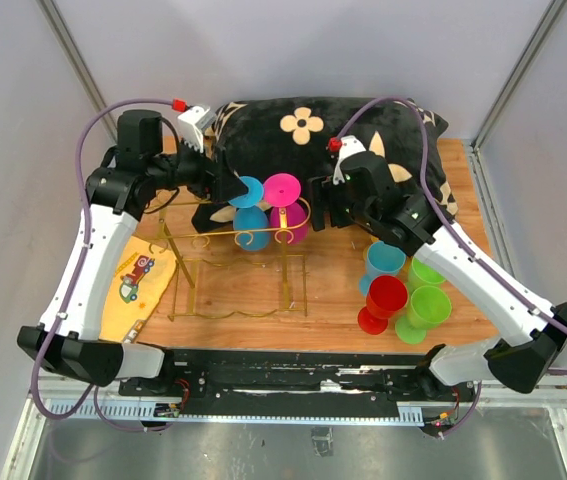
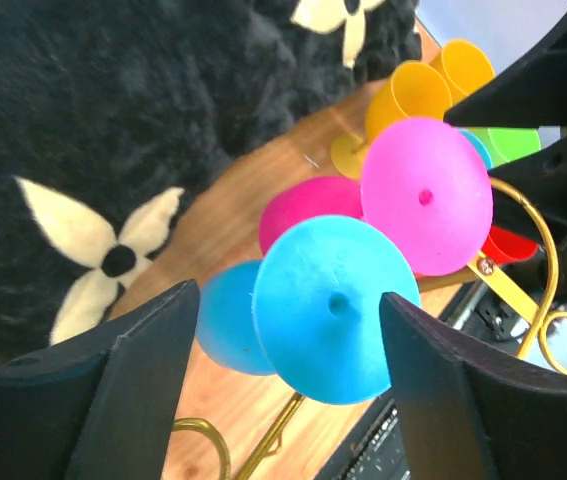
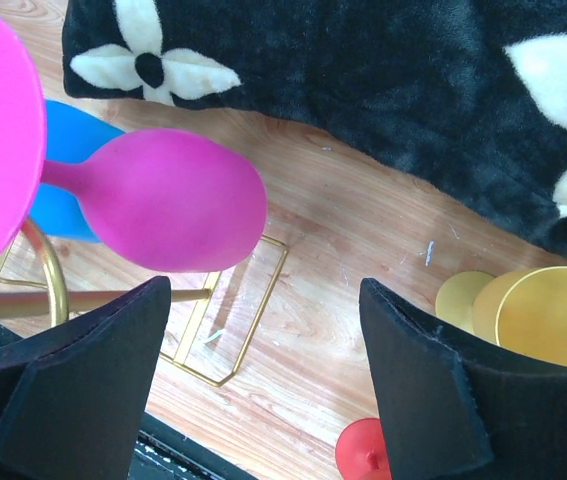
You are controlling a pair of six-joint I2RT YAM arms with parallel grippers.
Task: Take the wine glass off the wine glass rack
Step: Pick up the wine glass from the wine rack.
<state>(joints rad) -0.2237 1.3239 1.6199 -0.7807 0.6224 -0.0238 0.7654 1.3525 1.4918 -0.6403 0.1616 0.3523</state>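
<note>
On the gold wire wine glass rack two plastic wine glasses hang upside down, a blue one and a pink one. My left gripper is open at the blue glass. In the left wrist view its round blue foot lies between the black fingers, with a gap only on the left side. My right gripper is open just right of the pink glass. In the right wrist view the pink bowl hangs above and left of the open gripper, which holds nothing.
A black cushion with cream flowers lies behind the rack. Blue, red and green glasses stand at the right, and a yellow one shows in the right wrist view. A yellow cloth lies at the left.
</note>
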